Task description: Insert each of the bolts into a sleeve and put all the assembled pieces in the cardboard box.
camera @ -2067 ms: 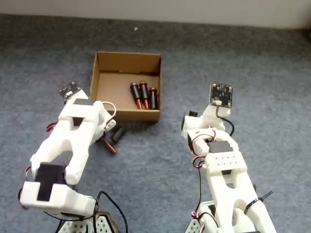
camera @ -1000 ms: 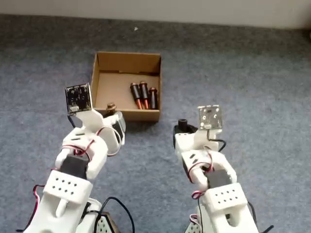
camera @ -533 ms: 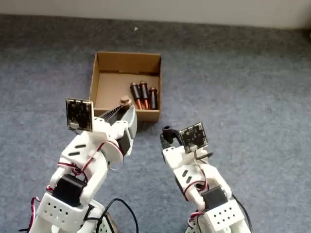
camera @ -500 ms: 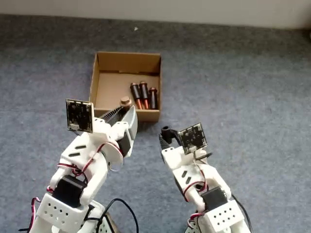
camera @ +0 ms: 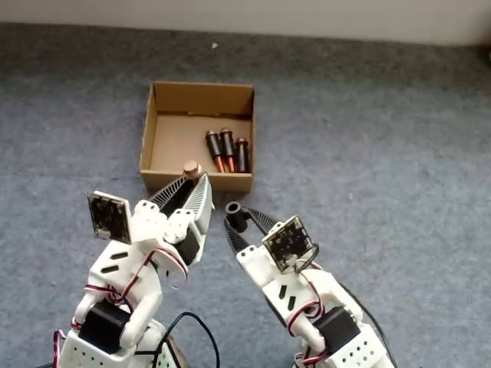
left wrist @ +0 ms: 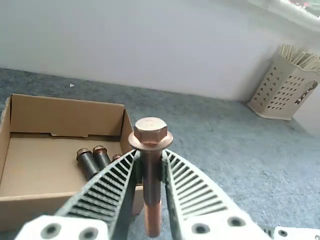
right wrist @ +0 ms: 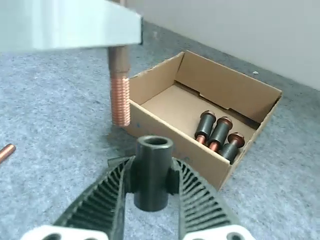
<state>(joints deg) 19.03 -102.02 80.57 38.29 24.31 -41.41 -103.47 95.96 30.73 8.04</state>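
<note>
My left gripper [camera: 192, 182] [left wrist: 148, 167] is shut on a copper bolt [left wrist: 149, 175] [camera: 192, 169], held upright with its hex head up, near the front wall of the cardboard box [camera: 157, 115] [left wrist: 30, 115]. My right gripper [camera: 238, 222] [right wrist: 152, 182] is shut on a black sleeve [right wrist: 152, 170] [camera: 234, 211], standing upright with its bore facing up, just right of the bolt. The bolt's threaded end [right wrist: 120, 105] hangs beside and above the sleeve. Three assembled pieces [camera: 226, 150] [right wrist: 217, 132] lie in the box.
Grey carpet covers the floor. Another copper bolt tip [right wrist: 6, 152] lies on the carpet. A cream perforated basket [left wrist: 287, 82] stands by the far wall.
Both arms have risen and tilted up, bringing the bolt and the sleeve closer together in front of the box. The bolt was lifted off the carpet.
</note>
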